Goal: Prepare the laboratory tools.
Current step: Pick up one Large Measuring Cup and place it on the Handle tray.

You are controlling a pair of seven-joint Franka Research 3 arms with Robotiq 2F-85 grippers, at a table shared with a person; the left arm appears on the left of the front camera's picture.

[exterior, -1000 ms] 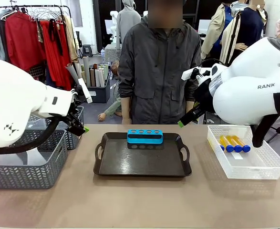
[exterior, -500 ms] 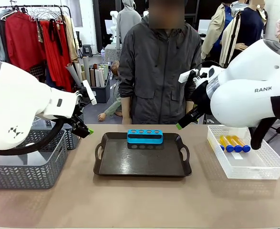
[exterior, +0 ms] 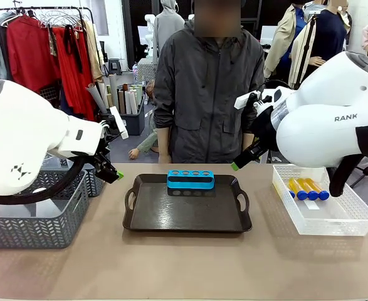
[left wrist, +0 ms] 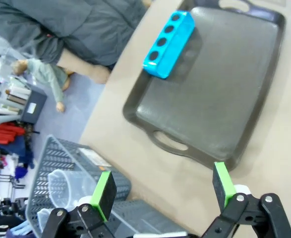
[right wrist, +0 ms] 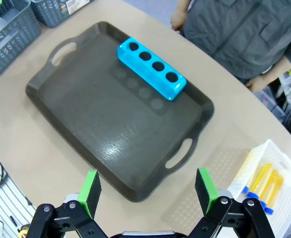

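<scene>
The blue rack [exterior: 190, 179] stands on the dark tray [exterior: 187, 216], along the tray's far edge, with its four holes facing up. The tray sits in the middle of the tabletop [exterior: 184, 269], its handles to the left and right. The tubes [exterior: 307, 189], yellow with blue caps, lie side by side in the far end of a white basket [exterior: 334, 219] near the right edge of the tabletop. A clear beaker [left wrist: 65, 182] stands in a grey basket [exterior: 39, 219] at the left edge.

The left gripper [left wrist: 164, 187] hangs above the table between the grey basket and the tray, jaws spread wide with nothing between them. The right gripper [right wrist: 147, 189] hangs above the tray's right side, also wide apart and holding nothing. A person [exterior: 209, 94] in a dark jacket stands at the far edge, behind the tray.
</scene>
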